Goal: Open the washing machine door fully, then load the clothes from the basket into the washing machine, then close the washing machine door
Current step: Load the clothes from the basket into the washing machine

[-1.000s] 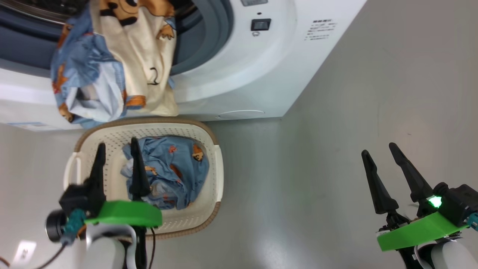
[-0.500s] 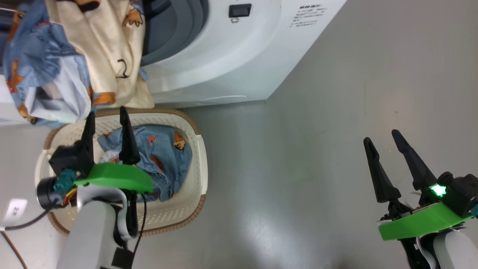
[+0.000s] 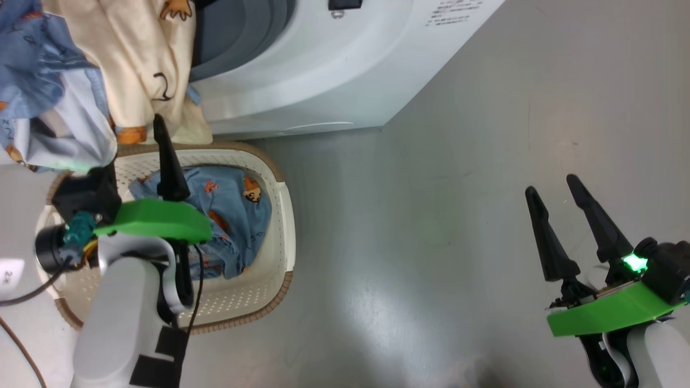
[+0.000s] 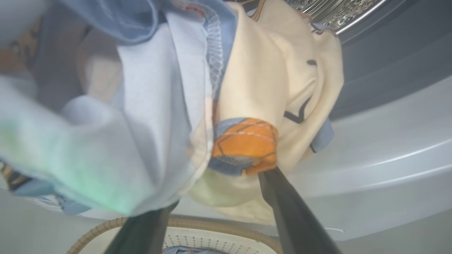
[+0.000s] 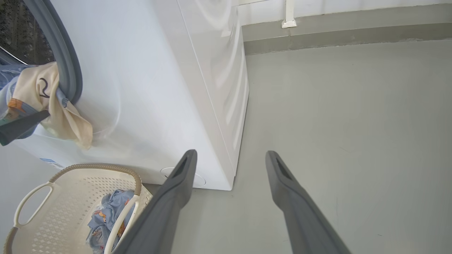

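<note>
Left gripper (image 4: 219, 192) has moved down and forward, jaws spread wide astride the clothes (image 3: 135, 64), which hang lengthwise down the washing machine (image 3: 323, 70) front; right gripper (image 3: 551, 184) gapes empty

No full string is legible anywhere.
- Big white front-loading washing machine (image 3: 323, 81): there is a block of small dark printed lines (image 3: 452, 13) on the front panel, to the right of the drum opening in the head view. It is too small to read.
- Small pale-blue label (image 5: 48, 162) sits low on the same front, near the brown rim of the cream-white perforated plastic basket (image 5: 95, 165). Its print is blurred.
- Small white tag (image 3: 9, 274) on the left arm's cable at the left edge of the head view: it reads "2", and the next character is unclear.
- Cream cartoon-print cloth (image 3: 145, 59) hanging from the drum mouth: it has a black hooked curl (image 3: 161, 87) that looks like a 2. It seems to be part of the drawing rather than lettering.
</note>
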Motion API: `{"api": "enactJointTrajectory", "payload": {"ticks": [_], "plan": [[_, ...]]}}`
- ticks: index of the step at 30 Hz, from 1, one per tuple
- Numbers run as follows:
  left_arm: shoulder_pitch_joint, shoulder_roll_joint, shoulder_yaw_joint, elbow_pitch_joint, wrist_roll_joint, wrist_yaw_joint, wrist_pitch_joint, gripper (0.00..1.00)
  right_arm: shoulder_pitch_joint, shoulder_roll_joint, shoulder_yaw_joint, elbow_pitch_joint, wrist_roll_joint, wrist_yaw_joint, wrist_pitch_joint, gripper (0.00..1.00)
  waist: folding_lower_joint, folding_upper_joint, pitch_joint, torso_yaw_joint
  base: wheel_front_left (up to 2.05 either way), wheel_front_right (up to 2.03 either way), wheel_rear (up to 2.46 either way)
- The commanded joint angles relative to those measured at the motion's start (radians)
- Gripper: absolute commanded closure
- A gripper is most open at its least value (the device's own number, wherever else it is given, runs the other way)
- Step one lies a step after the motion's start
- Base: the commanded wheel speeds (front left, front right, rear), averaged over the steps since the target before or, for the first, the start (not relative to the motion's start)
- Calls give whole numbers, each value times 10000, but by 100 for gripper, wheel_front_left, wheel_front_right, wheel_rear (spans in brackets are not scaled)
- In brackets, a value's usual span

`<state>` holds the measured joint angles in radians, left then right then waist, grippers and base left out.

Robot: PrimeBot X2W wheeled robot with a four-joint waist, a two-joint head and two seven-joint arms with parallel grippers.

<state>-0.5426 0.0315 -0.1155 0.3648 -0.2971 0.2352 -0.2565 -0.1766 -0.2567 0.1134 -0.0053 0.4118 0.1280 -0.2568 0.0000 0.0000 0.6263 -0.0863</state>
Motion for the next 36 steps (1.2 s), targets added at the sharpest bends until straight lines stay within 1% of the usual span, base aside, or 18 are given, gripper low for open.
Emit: {"api": "enactJointTrajectory", "payload": {"ticks": [1, 6, 7, 8, 9, 11, 12, 13, 14, 24, 31, 36], "plan": [[-205, 187, 297, -141, 224, 111, -53, 0, -19, -144, 209, -265, 101, 27, -49, 0, 0, 0, 101, -48, 0, 0, 0], [-572, 187, 364, -65, 547, 343, -53, 0, -107, -141, 217, -294, 164, 27, -49, 0, 0, 0, 287, -151, 0, 0, 0], [-625, 187, 361, -44, 571, 367, -53, 5, -119, -134, 216, -290, 176, 27, -49, 0, 0, 0, 313, -171, 0, 0, 0], [-675, 187, 363, -24, 581, 387, -53, 45, -132, -128, 217, -285, 185, 27, -49, 0, 0, 0, 335, -189, 0, 0, 0], [-716, 187, 370, -16, 591, 406, -53, 57, -141, -115, 209, -277, 195, 27, -49, 0, 0, 0, 353, -204, 0, 0, 0], [-766, 187, 398, -26, 604, 447, -53, 75, -154, -93, 198, -269, 210, 27, -49, 0, 0, 0, 377, -223, 0, 0, 0], [-776, 187, 412, -43, 610, 466, -53, 93, -158, -81, 196, -264, 217, 27, -49, 0, 0, 0, 385, -231, 0, 0, 0], [-776, 187, 412, -43, 610, 466, -53, 93, -158, -81, 196, -264, 217, 27, -49, 0, 0, 0, 385, -231, 0, 0, 0], [-777, 187, 422, -55, 619, 479, -53, 100, -164, -71, 194, -260, 222, 27, -49, 0, 0, 0, 390, -236, 0, 0, 0], [-537, 187, 506, -358, 640, 440, -53, 100, -198, 3, 188, -193, 295, 27, -49, 0, 0, 0, 294, -117, 0, 0, 0], [-83, 187, 391, -1377, 553, 483, -53, 100, -160, 64, 195, -188, 324, 27, -49, 0, 0, 0, 198, -20, 0, 0, 0], [-178, 188, 425, -1844, 811, 428, -53, 100, -202, 130, 278, -181, 359, 27, -49, 0, 0, 0, 163, -22, 0, 0, 0]]}}
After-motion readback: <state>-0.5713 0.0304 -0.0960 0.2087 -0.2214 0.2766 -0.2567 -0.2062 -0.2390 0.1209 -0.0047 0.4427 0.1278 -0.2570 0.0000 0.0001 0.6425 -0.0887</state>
